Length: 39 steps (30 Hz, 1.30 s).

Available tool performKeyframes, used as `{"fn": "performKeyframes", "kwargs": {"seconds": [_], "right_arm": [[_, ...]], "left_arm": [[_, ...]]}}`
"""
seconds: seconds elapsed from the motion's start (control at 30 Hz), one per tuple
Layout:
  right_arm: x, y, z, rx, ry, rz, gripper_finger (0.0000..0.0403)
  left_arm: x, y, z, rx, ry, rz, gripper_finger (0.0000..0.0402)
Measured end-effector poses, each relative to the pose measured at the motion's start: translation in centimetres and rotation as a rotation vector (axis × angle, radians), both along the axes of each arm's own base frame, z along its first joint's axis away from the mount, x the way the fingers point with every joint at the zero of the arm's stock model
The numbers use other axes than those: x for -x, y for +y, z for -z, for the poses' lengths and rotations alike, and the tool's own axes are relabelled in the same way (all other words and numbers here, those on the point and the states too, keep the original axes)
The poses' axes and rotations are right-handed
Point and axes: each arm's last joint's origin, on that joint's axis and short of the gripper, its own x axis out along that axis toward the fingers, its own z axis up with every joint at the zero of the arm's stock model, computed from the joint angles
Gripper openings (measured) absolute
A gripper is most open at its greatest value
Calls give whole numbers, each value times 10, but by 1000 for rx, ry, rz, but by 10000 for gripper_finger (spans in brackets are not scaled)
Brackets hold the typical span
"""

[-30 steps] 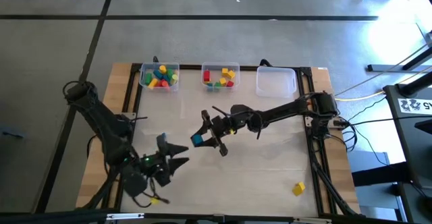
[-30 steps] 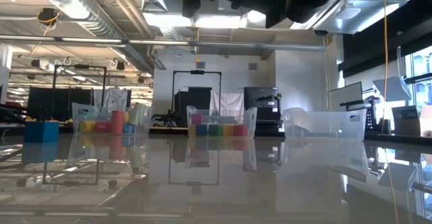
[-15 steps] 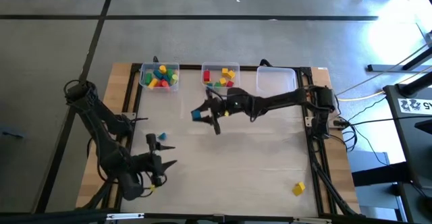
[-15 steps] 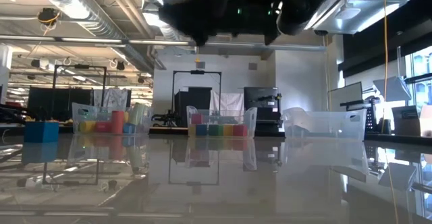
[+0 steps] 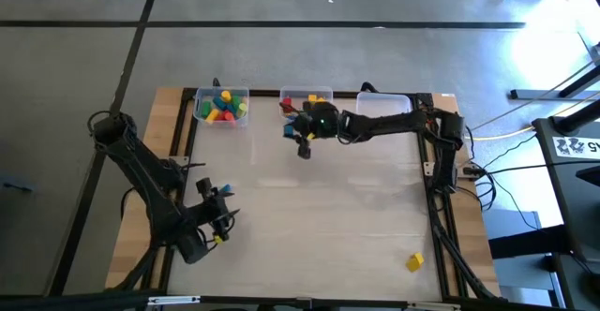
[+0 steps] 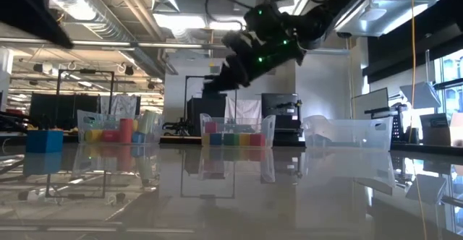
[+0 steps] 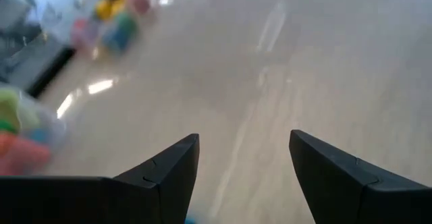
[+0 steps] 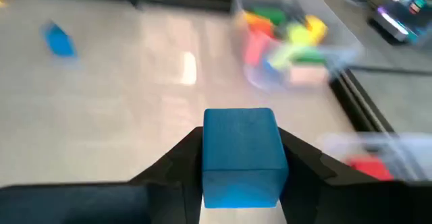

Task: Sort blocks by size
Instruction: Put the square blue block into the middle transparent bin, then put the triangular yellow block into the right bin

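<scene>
My right gripper (image 5: 296,135) is shut on a blue cube (image 8: 241,155), above the table just in front of the middle bin (image 5: 307,94), which holds several coloured blocks. It also shows high up in the low view (image 6: 221,81). My left gripper (image 5: 221,215) is open and empty at the near left, with bare table between its fingers (image 7: 244,163). A small blue block (image 5: 225,191) rests on the table just beyond it. A yellow block (image 5: 414,261) lies at the near right. My right gripper pinches the blue cube by two opposite sides (image 8: 209,163) between its two fingers. The fingers come from the table's right, slanting down. The cube is lifted clear of the table, its top face level.
The left bin (image 5: 221,107) holds several blocks. The right bin (image 5: 384,114) is clear plastic with nothing showing in it. All three bins stand along the far edge. Dark frame rails run along the table's left and right sides.
My right gripper has carried the blue cube from the table's middle toward the far edge and a little right, up to the middle bin, with the cube still clear of the table. My left gripper has drawn back toward the table's left edge.
</scene>
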Motion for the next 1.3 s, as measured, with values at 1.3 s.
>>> {"fn": "performKeyframes", "kwargs": {"seconds": [1.3], "right_arm": [[33, -102, -42, 200, 372, 319, 230]], "left_arm": [[-38, 53, 76, 352, 149, -18, 227]]}}
